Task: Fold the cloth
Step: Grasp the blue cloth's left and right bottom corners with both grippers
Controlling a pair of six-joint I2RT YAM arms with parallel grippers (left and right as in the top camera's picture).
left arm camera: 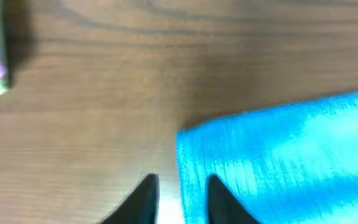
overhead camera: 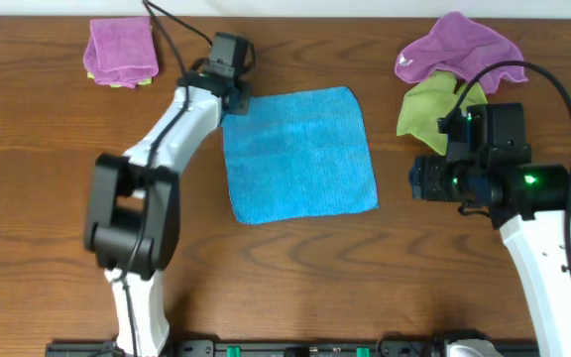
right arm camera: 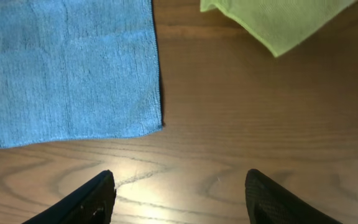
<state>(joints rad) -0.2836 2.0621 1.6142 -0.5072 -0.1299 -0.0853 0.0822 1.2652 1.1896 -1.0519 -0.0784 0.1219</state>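
the cloth (overhead camera: 300,154) is spread flat at the middle of the bench (overhead camera: 295,288), nearly square, so no long axis is given, and slightly skewed to the bench edge. its far left corner is near the left jaws, held above the table, which are parted only narrowly and are not seen closed on it. the right jaws are spread wide and empty, just right of the near right corner. open wood is offered on the near side for a fold. the yellow-green cloth (overhead camera: 434,104) and a purple cloth (overhead camera: 459,50) are heaped far right, and another purple cloth (overhead camera: 120,52) far left
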